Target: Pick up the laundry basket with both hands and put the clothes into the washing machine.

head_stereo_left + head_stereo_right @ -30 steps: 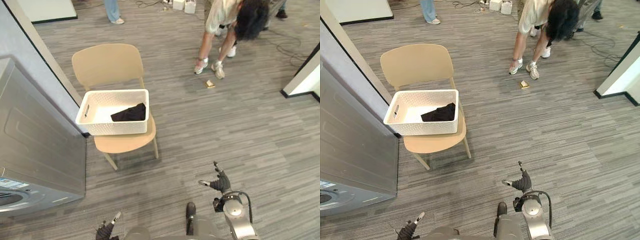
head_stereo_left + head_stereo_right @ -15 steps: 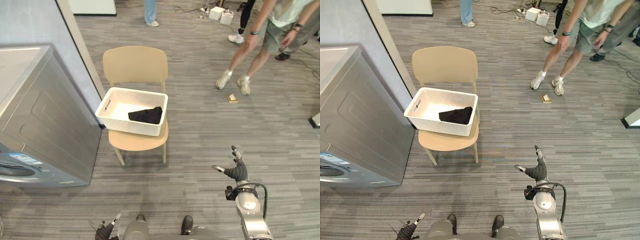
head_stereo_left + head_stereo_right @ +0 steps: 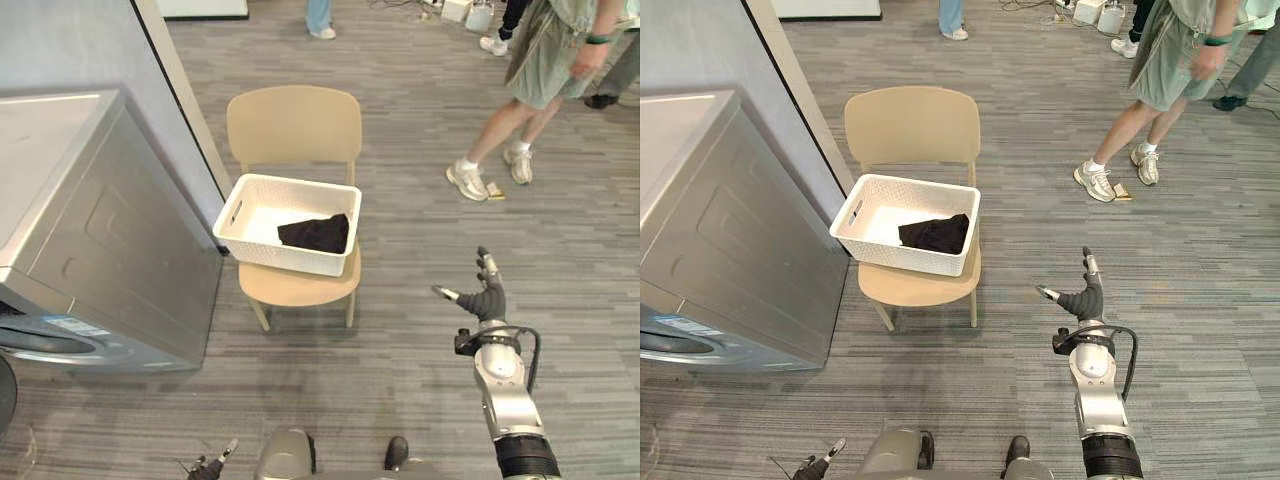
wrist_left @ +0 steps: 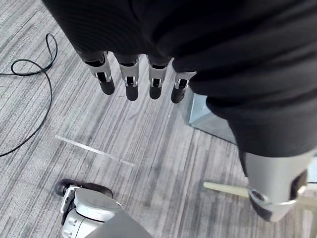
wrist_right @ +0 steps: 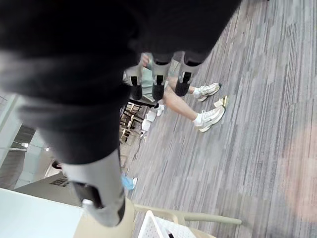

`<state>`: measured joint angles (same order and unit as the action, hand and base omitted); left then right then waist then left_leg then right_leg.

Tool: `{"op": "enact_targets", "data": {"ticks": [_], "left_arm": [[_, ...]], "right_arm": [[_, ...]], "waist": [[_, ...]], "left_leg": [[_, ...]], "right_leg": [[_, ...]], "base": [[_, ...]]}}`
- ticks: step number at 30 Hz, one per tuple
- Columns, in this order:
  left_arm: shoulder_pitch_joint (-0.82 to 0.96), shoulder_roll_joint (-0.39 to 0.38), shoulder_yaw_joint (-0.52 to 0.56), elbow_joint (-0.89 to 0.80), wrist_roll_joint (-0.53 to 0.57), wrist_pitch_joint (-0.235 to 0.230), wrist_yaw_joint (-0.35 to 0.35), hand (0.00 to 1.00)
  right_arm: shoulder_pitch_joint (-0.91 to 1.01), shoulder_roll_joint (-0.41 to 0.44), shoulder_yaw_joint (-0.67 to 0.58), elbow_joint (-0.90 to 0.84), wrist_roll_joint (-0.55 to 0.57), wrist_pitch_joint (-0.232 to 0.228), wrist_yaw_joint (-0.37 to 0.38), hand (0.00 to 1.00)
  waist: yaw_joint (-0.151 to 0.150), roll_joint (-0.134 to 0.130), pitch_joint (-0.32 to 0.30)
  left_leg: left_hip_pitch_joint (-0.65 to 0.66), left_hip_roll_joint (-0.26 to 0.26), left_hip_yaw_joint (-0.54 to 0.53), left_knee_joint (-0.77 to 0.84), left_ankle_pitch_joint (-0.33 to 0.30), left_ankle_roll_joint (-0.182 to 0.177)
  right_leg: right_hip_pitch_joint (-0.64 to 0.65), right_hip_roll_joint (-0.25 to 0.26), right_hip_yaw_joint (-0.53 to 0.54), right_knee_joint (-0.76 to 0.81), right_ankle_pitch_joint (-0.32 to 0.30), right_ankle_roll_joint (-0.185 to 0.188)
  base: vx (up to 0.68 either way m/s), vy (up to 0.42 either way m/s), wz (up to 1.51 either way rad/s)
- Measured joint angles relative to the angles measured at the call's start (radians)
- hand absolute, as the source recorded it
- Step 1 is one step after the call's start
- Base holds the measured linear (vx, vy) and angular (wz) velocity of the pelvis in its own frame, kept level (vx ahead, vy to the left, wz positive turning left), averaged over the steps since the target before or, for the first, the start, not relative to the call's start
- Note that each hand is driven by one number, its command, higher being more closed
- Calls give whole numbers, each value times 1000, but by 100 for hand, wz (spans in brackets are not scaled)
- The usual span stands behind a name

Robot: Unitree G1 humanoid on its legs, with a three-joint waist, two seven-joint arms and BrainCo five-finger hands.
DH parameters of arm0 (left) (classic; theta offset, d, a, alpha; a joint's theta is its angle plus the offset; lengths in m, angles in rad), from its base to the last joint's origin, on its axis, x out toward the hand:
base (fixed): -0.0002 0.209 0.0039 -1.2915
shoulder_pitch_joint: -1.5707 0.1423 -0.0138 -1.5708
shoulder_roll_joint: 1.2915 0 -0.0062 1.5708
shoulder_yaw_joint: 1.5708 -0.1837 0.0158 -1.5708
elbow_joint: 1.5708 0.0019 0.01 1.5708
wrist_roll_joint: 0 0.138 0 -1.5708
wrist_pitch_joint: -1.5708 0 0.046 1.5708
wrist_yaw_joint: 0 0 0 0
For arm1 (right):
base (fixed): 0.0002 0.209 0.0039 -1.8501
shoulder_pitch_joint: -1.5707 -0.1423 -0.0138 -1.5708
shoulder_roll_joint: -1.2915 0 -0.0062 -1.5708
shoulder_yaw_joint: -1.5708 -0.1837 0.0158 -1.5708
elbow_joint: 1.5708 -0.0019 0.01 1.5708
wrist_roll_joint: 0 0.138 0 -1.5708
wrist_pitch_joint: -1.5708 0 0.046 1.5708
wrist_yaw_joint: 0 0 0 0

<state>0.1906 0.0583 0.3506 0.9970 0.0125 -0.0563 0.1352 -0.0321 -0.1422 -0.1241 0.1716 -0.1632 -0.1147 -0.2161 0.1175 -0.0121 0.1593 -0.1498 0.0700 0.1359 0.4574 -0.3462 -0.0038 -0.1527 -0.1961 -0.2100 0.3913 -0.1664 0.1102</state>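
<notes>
The right hand (image 3: 487,297), right of centre in the left eye view, has a dark palm and slim silver fingers with dark tips. Below it the right forearm (image 3: 505,392) is a smooth silver-grey tube, rounded at the wrist, ending in a black ribbed collar (image 3: 522,456) near the bottom edge. The left hand (image 3: 209,466) is dark with a pale fingertip (too small to say more). In the left wrist view a matt black left cover (image 4: 198,44) spans the top, above silver left-hand fingers (image 4: 130,82) with black slots and rounded dark tips. The left thumb (image 4: 275,183) is a thick silver-grey casing. The right cover (image 5: 99,49), right-hand fingers (image 5: 158,79) and right thumb (image 5: 99,188) look alike.
</notes>
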Motion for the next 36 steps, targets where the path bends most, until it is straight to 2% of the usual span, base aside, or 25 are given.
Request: {"op": "enact_targets", "data": {"ticks": [3, 4, 5, 6, 7, 8, 10, 11, 12, 13, 14, 15, 17, 18, 19, 21, 22, 25, 27, 28, 30, 31, 32, 33, 36], "left_arm": [[0, 4, -25, 0, -1, 4, 0, 0], [5, 4, -39, -14, -1, 4, 0, 0], [6, 3, -40, -22, -1, 4, 0, 0], [6, 5, -46, -41, -1, 4, 0, 0], [-2, 13, -49, -51, -1, 4, 0, 0], [-15, 23, -58, -54, -1, 4, 0, 0], [-27, 22, -73, -55, 0, 4, -1, 0], [-35, 19, -78, -54, 0, 4, -1, 0], [-43, 14, -81, -54, 1, 3, -2, 0], [-46, 14, -83, -54, 2, 2, -2, 0], [-61, 9, -86, -42, 4, 5, -3, 0], [-66, -4, -82, -47, 9, 0, -5, 0], [-66, -2, -83, -49, 20, -3, -4, 0], [-66, -3, -83, -44, 27, -2, -3, 0], [-66, -3, -84, -44, 31, -3, -4, 0], [-56, 1, -84, -42, 39, 2, -2, 0], [-56, 1, -84, -41, 39, 2, -3, 0], [-55, 6, -79, -9, 38, 3, -2, 0], [-52, 4, -72, -6, 37, 4, 1, 0], [-47, 6, -73, -6, 37, 3, 0, 0], [-34, 5, -72, -6, 37, 3, 1, 0], [-29, 4, -73, -6, 37, 3, 2, 0], [-24, 1, -74, -6, 37, 3, 2, 0], [-16, 8, -72, -6, 37, 2, 4, 0], [-38, 23, -73, -7, 38, 2, 20, 0]], "right_arm": [[-2, 12, 25, -1, -4, 6, 2, 0], [-11, 17, 39, -1, -5, 6, 2, 0], [-18, 16, 54, -2, -7, 6, 4, 0], [-19, 17, 71, -7, -8, 5, 5, 0], [-19, 17, 75, -17, -10, 4, 7, 0], [-19, 16, 74, -36, -14, 4, 11, 0], [-21, 11, 74, -75, -23, 3, 23, 0], [-21, 4, 74, -84, -27, 2, 23, 0], [-20, -8, 71, -91, -33, -1, 24, 0], [-16, -11, 69, -95, -34, -1, 24, 0], [0, -28, 63, -113, -36, -5, 22, 0], [-4, -34, 63, -123, -36, -4, 22, 0], [-2, -35, 65, -136, -42, -4, 23, 0], [7, -35, 66, -148, -45, -4, 24, 0], [15, -36, 66, -160, -46, -6, 24, 0], [58, -37, 95, -190, -55, -16, 31, 0], [67, -37, 105, -198, -55, -19, 40, 0], [81, -36, 185, -200, -54, -31, 71, 0], [78, -36, 208, -200, -53, -33, 86, 0], [76, -38, 218, -198, -54, -34, 86, 0], [59, -39, 222, -197, -59, -34, 85, 0], [51, -51, 222, -196, -69, -35, 84, 0], [49, -67, 224, -195, -77, -35, 84, 0], [48, -73, 231, -183, -86, -31, 85, 0], [-4, -119, 247, -183, -139, -31, 86, 0]], "waist": [[-4, -18, 0], [-5, -17, -1], [-8, -16, 0], [-23, -9, 0], [-29, -20, -1], [-39, -26, -1], [-51, -22, 1], [-52, -20, 1], [-52, -20, 2], [-53, -25, -1], [-52, -16, -2], [-55, -8, 1], [-53, -5, 2], [-56, 0, 1], [-58, 3, 0], [-52, -1, -17], [-52, 0, -18], [-46, 2, -17], [-44, 2, -16], [-41, 0, -16], [-39, -4, -17], [-41, -1, -19], [-42, 10, -25], [-41, -6, -30], [-46, -29, -16]], "left_leg": [[62, -38, 2, 1, -3, 7], [106, -47, 1, -16, -6, 13], [140, -52, -5, -41, -6, 26], [167, -52, -26, -70, -12, 46], [175, -53, -38, -82, -12, 47], [187, -48, -54, -91, -12, 46], [218, -34, -57, -101, -14, 41], [227, -32, -57, -101, -18, 34], [245, -27, -55, -97, -30, 13], [253, -29, -54, -91, -38, 1], [257, -29, -71, -49, -60, -31], [214, -5, -80, -13, -67, -35], [201, 10, -89, -63, -64, -41], [177, 34, -90, -116, -19, -60], [160, 48, -88, -126, 18, -54], [163, 36, -108, -126, 23, -54], [162, 36, -111, -123, 23, -54], [117, 51, -109, -22, 24, -56], [46, 62, -104, 137, 43, -86], [18, 87, -93, 180, 22, -63], [-2, 133, -89, 108, 14, -52], [-10, 147, -109, 10, 42, -66], [-11, 158, -121, -67, 112, -97], [-9, 138, -107, -91, 131, -117], [-40, 93, -105, -102, 146, -98]], "right_leg": [[-36, -62, 3, 201, 14, -36], [-41, -77, 3, 272, 47, -73], [-65, -88, 6, 343, 85, -90], [-100, -78, 12, 412, 64, -71], [-121, -55, 6, 425, 11, -58], [-138, -11, -18, 399, -46, -66], [-177, 79, -48, 297, -82, -98], [-192, 104, -55, 256, -78, -103], [-196, 159, -54, 103, -35, -119], [-180, 182, -45, -9, 28, -126], [-138, 203, -41, -83, 195, -208], [-112, 210, -31, -124, 212, -219], [-85, 206, -33, -149, 212, -218], [-68, 203, -43, -154, 207, -210], [-60, 203, -49, -155, 199, -197], [-29, 199, -47, -190, 178, -165], [-22, 199, -49, -200, 179, -162], [15, 215, -51, -258, 182, -148], [43, 215, -51, -292, 190, -170], [64, 214, -49, -309, 191, -171], [61, 213, -33, -309, 186, -165], [53, 213, -27, -311, 192, -156], [46, 218, -21, -316, 198, -141], [42, 206, 5, -331, 211, -122], [7, 159, 18, -341, 256, -95]], "base": [[216, 144, 25], [189, 112, 16], [338, 164, 23], [245, 84, 32], [299, 46, 41], [258, -18, 30], [304, -39, 5], [315, -60, -4], [274, -58, 4], [382, -71, 24], [373, -53, 25], [333, -57, 24], [158, -55, 11], [104, -41, 24], [109, -14, 31], [86, 20, 37], [51, 25, 31], [14, 12, 19], [11, 32, 11], [3, 51, -6], [7, 67, -24], [19, 130, -28], [42, 216, -38], [61, 209, -25], [35, 191, -5]]}}
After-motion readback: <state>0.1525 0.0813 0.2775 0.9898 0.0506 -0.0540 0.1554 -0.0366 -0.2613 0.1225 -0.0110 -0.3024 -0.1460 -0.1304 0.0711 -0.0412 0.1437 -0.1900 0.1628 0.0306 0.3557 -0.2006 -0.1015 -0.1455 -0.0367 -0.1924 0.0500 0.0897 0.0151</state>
